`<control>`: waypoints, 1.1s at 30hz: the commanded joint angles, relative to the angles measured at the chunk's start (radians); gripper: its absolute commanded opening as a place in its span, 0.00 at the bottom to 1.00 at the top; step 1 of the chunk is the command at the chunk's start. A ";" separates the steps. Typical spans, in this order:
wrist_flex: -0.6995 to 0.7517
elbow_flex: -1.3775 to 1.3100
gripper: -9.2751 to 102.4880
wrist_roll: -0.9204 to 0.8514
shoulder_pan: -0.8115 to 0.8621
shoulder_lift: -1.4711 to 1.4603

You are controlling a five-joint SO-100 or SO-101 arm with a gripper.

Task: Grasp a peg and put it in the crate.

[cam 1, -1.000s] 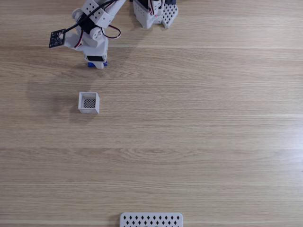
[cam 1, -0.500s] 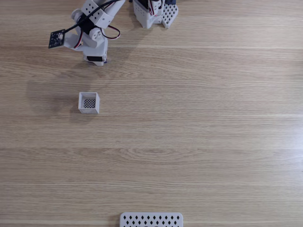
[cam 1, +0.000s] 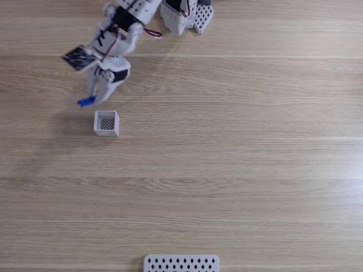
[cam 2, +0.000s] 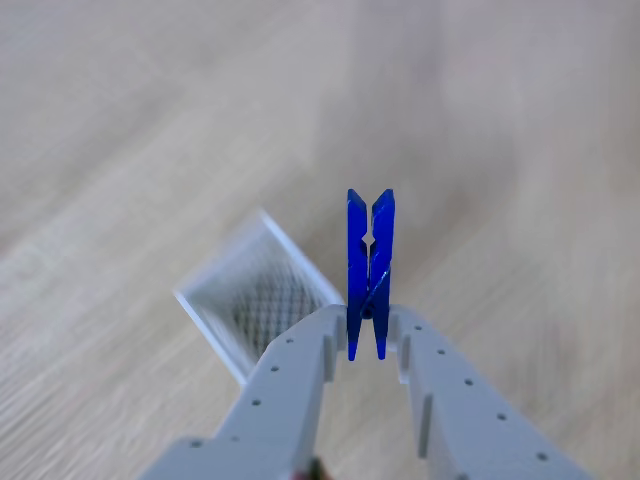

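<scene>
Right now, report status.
Pincer shut on the peg, clear of the table. Crate empty, just below the pincer in the fixed view. Nothing between them.

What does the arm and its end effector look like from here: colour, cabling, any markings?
The arm is white plastic with black servo blocks and loose red, black and white wires. A dark speckled square plate sticks out at the wrist. The end effector has pale grey fingers dotted with small holes.

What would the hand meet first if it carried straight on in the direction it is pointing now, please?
Probably the table beside the crate: in the other view the hand, shut on the peg, points just past its right corner. Depth is unclear, so it might catch the rim first.
</scene>
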 commanded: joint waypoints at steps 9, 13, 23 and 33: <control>-0.581 0.141 0.07 -0.084 -0.132 -0.002; -0.552 0.137 0.07 -0.084 -0.130 -0.035; -0.420 0.140 0.07 -0.086 -0.107 -0.038; -0.405 0.146 0.17 -0.084 -0.104 -0.028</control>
